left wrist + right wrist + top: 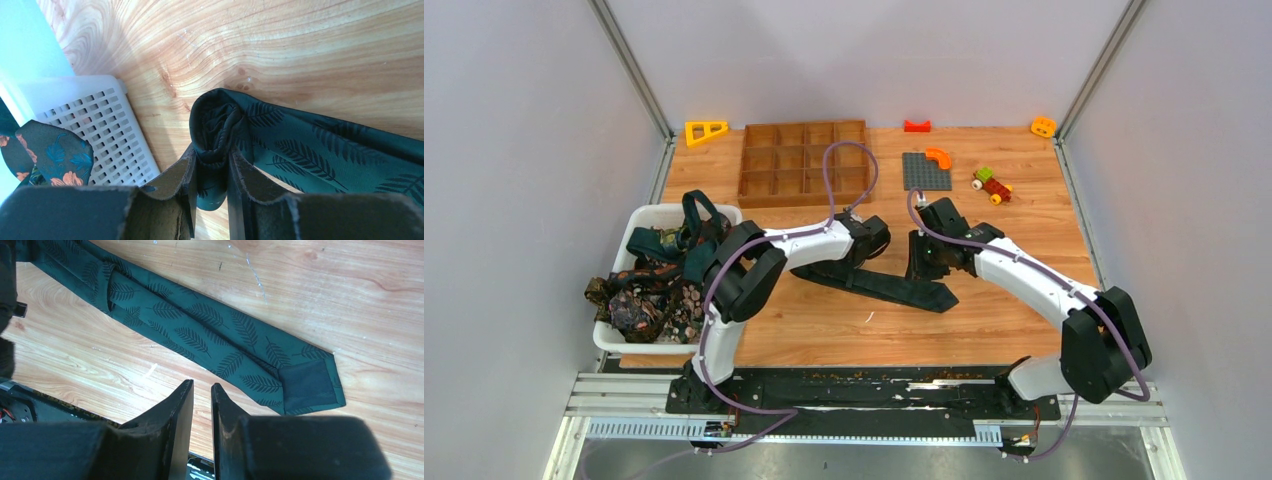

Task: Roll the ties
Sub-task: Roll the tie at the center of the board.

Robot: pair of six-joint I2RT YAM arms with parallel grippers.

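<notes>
A dark green leaf-patterned tie (pixel 894 288) lies flat on the wooden table. Its wide end shows in the right wrist view (pixel 305 385). Its narrow end is wound into a small roll (pixel 217 125). My left gripper (pixel 864 243) is shut on that roll, and in the left wrist view (pixel 212 160) the roll stands between the fingers. My right gripper (pixel 924 262) hovers over the table beside the tie's wide part. Its jaws stand nearly together with only a thin gap and hold nothing (pixel 202 390). More ties, teal (pixel 686 228) and brown patterned (pixel 639 300), lie in a white basket (pixel 652 212).
The basket (pixel 95 125) stands at the table's left edge, close to my left gripper, with a floral tie (pixel 55 155) hanging over it. A wooden divider tray (pixel 804 160), a grey baseplate (pixel 924 172), a toy car (pixel 992 185) and small bricks stand at the back.
</notes>
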